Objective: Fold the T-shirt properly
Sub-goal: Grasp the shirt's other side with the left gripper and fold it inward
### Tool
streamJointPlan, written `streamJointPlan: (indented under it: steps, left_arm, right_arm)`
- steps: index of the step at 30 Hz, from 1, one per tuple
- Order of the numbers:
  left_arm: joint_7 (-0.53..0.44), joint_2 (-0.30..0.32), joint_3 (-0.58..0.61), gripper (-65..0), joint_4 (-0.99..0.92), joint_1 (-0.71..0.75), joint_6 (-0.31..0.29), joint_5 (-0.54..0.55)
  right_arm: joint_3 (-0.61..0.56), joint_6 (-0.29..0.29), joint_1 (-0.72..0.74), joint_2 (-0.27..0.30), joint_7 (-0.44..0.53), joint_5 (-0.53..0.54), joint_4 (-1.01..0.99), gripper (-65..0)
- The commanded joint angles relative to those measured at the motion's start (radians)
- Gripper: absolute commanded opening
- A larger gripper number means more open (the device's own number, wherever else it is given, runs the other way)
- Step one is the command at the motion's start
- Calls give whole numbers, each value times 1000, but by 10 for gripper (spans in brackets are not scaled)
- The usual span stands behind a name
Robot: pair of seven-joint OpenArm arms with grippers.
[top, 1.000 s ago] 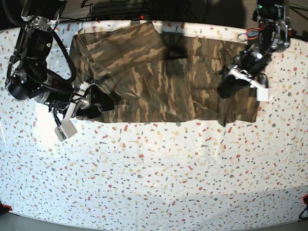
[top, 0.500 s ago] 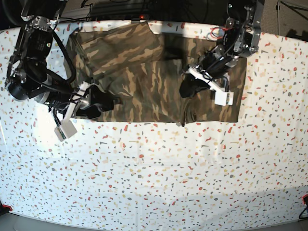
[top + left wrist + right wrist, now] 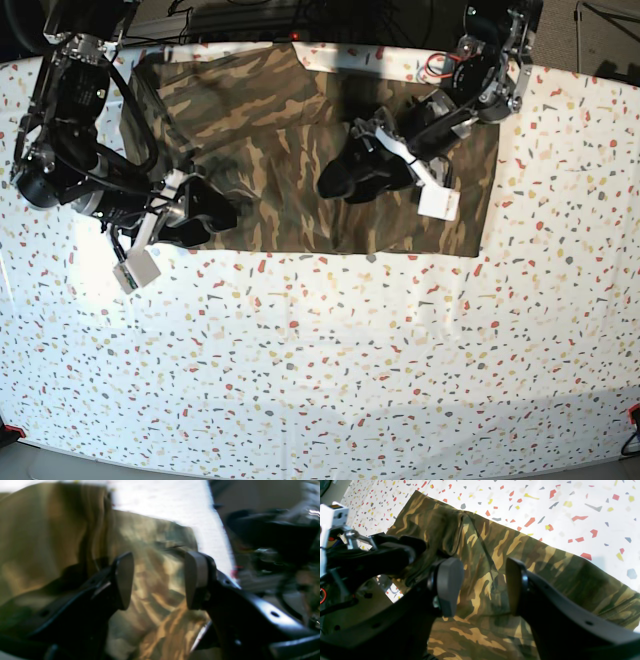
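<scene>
Camouflage cloth, olive, brown and tan: the T-shirt (image 3: 300, 150) lies at the far side of the speckled table (image 3: 330, 370), folded into a rough rectangle, near edge straight. The left gripper (image 3: 335, 180) hangs over the shirt's middle, jaws spread wide with nothing between them, only rumpled fabric showing below in its blurred wrist view; the right gripper (image 3: 482, 587) sits at the shirt's other end, jaws parted too, empty, fingers (image 3: 448, 587) well above the print.
</scene>
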State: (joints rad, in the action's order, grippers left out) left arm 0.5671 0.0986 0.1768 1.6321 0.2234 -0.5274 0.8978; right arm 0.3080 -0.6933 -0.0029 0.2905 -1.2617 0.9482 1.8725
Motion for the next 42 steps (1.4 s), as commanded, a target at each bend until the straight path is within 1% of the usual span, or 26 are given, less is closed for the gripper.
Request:
streamJointPlan:
  steps: [1,3,5,7,10,12,14,16,17,19,20,21,23,24,26,28,29,30,32,36,40,42]
  left_arm:
    - [-15,-1,-2,-332,20,-11,-11,20]
    - [0,0,-10,-332,32,-11,-12,19]
    - [46,6,-26,-332,60,-10,-13,18]
    - [88,23,-47,-332,104,-10,-13,-15]
    - [102,83,-66,-332,198,14,-13,-74]
    - [102,129,-67,-333,277,61,-13,-117]
    - [102,164,-66,-333,358,125,-12,-181]
    - [84,182,-66,-333,419,195,-12,-272]
    - [62,182,-66,-333,435,229,-12,-327]
    - [-26,181,-60,-333,438,291,-12,-452]
    - [-73,180,-53,-333,438,319,4,-520]
    - [-118,176,-44,-333,438,343,42,-585]
    - [-175,155,-16,-333,438,371,121,-728]
    - [-187,140,0,-333,438,375,156,-791]
    - [-195,112,32,-333,438,374,219,-882]
    - [-195,92,65,-333,438,371,254,-949]
    - [-195,84,81,-333,438,372,260,-978]
    - [-195,82,96,-333,438,372,267,-1001]
    - [-195,82,127,-338,437,372,277,-1007]
    - [-197,82,162,-346,406,371,346,-1057]
    - [-234,81,166,-346,302,355,354,-1058]
    - [-247,75,166,-346,251,335,388,-1054]
  right_arm:
    - [5,-5,16,8,16,21,17,-342]
    - [5,-5,16,8,16,21,17,-342]
    - [5,-5,16,8,16,21,17,-342]
    - [5,-5,16,8,16,21,17,-342]
    - [5,-5,16,8,16,21,17,-342]
    - [5,-5,16,8,16,21,17,-342]
    - [5,-5,16,8,21,21,17,-342]
    - [5,-5,16,6,26,21,17,-342]
    - [5,-5,16,6,28,21,17,-342]
    - [5,-5,16,6,27,21,17,-342]
    - [5,-5,16,6,27,21,17,-342]
    - [5,-5,16,6,27,21,17,-342]
    - [5,-5,16,6,26,21,17,-342]
    - [5,-5,16,6,26,21,17,-342]
    - [5,-5,16,6,26,21,17,-342]
    - [5,-5,16,6,26,21,17,-342]
    - [5,-5,16,6,26,21,17,-342]
    - [5,-5,16,6,22,21,17,-342]
    - [5,-5,16,6,19,21,17,-342]
    - [5,-5,16,6,18,21,17,-342]
    - [5,-5,16,6,18,21,17,-342]
    - [5,-5,16,6,17,21,17,-342]
